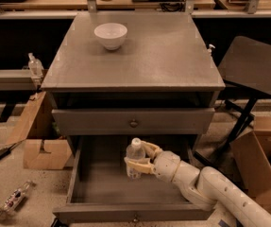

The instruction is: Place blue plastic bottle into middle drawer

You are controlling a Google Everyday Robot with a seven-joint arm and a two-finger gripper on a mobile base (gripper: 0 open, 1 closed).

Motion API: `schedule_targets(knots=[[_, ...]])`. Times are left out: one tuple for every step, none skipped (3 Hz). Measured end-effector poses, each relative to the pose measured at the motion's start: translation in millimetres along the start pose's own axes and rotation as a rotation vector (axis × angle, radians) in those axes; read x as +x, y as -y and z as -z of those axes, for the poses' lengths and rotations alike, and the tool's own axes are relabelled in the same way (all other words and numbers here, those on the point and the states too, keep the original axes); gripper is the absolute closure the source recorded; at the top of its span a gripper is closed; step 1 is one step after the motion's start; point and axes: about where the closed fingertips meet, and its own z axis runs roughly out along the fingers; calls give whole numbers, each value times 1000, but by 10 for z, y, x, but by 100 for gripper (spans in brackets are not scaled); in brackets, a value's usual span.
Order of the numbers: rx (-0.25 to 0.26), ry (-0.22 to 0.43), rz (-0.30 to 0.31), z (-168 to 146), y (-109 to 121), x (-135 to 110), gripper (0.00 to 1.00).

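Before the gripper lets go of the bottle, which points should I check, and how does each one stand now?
1. Middle drawer pulled open: ok.
2. Gripper over the open drawer's inside, shut around the blue plastic bottle: ok.
3. Bottle roughly upright, cap on top: ok.
4. Bottle base resting on the drawer floor: cannot tell.
5. Upper drawer closed, not blocking the arm: ok.
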Motion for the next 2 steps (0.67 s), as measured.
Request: schedule_targets(knots=[[-66, -36, 30, -364, 18, 370, 100], [-143, -10, 50, -654, 110, 704, 100]])
